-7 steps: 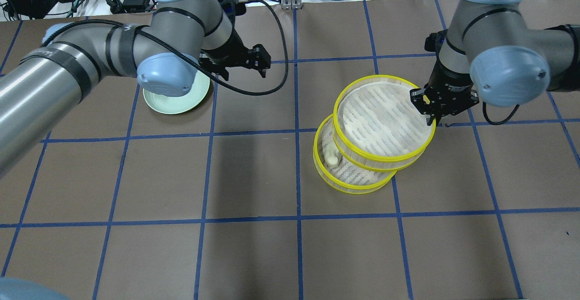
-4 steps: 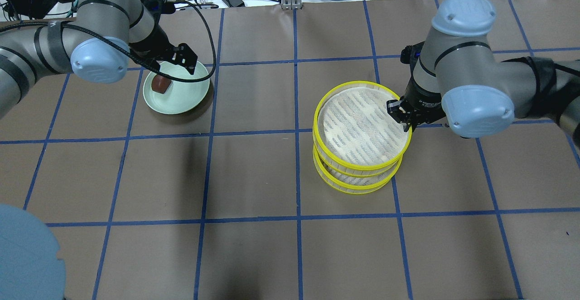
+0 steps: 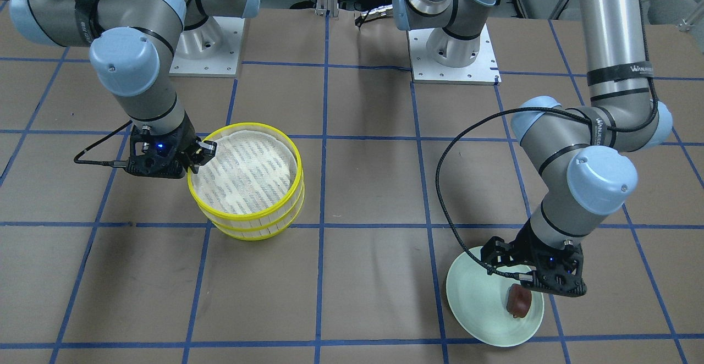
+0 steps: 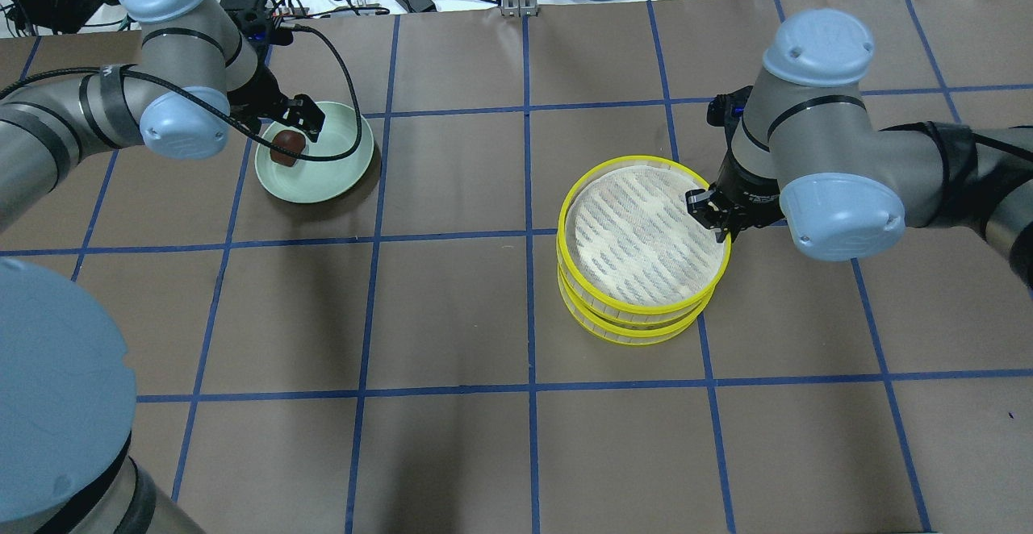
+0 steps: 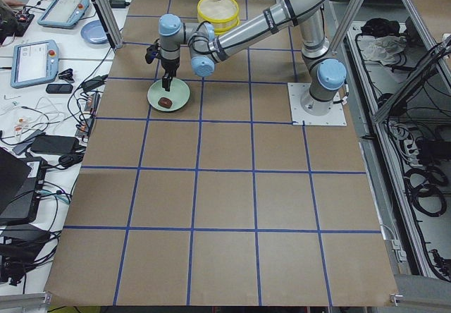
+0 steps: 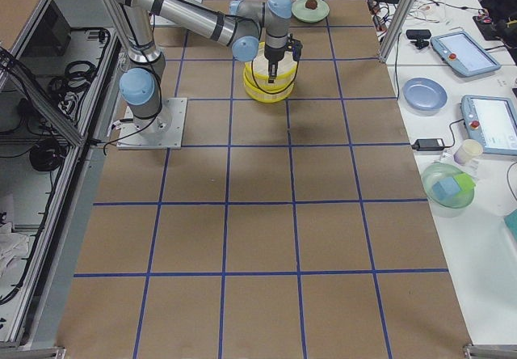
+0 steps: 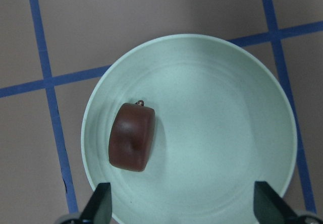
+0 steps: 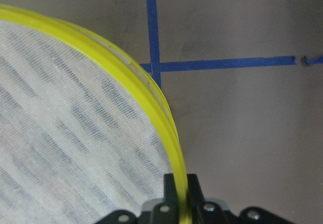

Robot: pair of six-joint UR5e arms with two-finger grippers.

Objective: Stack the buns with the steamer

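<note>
Right gripper [image 4: 719, 223]: jaws clamped on yellow rim of upper round translucent steamer tier with white slotted floor [image 4: 637, 235], one finger inside, one outside. Upper tier sits over identical lower tier [image 4: 637, 335], nearly aligned. Left gripper [image 4: 305, 124]: jaws spread wide, holding nothing, above pale green plate [image 4: 343, 164]. Dark reddish-brown bun [image 4: 287, 148] lies on plate.
</note>
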